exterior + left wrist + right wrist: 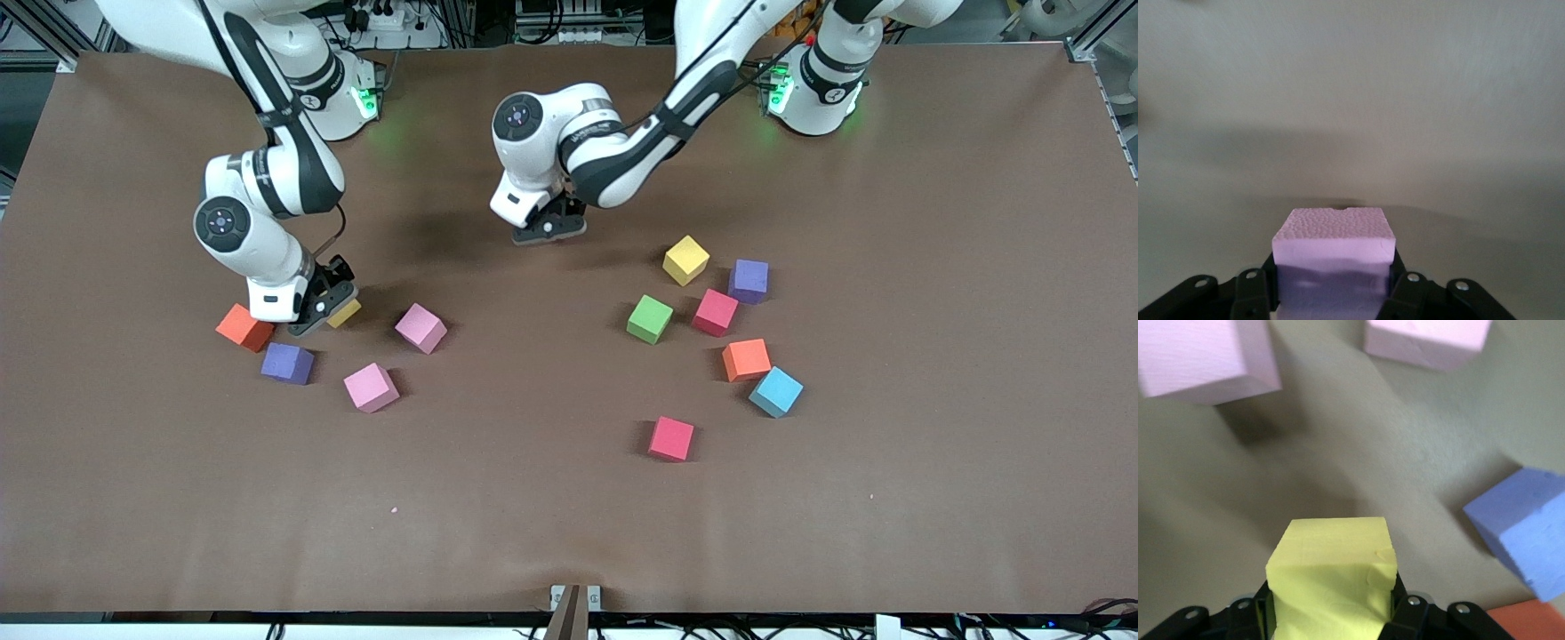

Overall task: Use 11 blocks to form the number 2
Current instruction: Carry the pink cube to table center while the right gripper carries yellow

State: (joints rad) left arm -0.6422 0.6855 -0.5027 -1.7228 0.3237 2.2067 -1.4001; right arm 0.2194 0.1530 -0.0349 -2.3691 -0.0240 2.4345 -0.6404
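left pincer (1331, 293) grips pink block (1333, 257), hidden frontally

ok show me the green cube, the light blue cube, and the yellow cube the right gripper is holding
green cube (650, 318), front view, top face.
light blue cube (776, 391), front view, top face.
yellow cube (1333, 550), right wrist view, upper face between the right gripper's fingers.

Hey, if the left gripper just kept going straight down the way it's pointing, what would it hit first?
Probably bare table. The left gripper, shut on a pink block, points down at open brown surface with no other block under it. Its height above the table is unclear.
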